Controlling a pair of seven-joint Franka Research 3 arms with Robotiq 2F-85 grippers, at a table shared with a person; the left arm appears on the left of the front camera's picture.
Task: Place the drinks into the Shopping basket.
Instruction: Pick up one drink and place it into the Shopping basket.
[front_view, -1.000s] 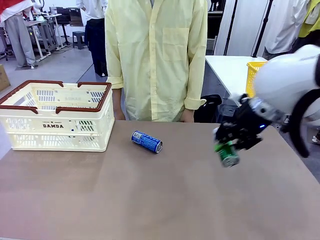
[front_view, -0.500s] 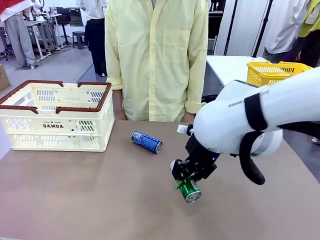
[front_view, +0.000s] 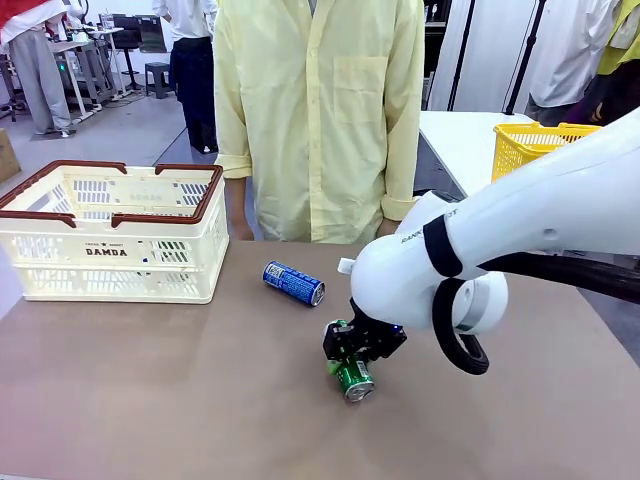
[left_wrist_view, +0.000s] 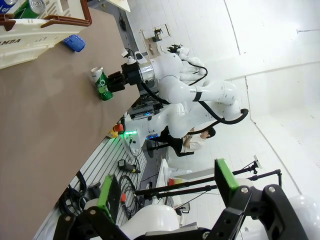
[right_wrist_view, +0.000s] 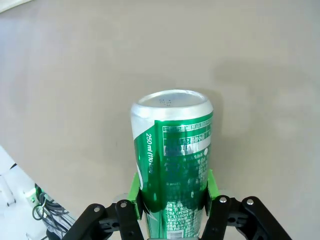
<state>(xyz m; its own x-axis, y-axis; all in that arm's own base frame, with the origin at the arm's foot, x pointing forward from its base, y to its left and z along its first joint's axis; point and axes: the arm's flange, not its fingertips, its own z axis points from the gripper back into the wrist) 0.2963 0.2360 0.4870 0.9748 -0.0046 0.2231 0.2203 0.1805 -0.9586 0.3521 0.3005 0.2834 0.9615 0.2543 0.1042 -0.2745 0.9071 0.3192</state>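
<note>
Gripper (front_view: 346, 364) low around green can (front_view: 353, 381)

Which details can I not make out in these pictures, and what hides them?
- Front view: floor of the Shopping basket, hidden by its near wall.
- Front view: print on the blue can, too small.
- Right wrist view: lower end of the green can, cut off by the bottom edge.

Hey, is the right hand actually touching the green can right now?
Touching. In the right wrist view, the green pads of the right hand press against both sides of the green can, with no gap.
</note>
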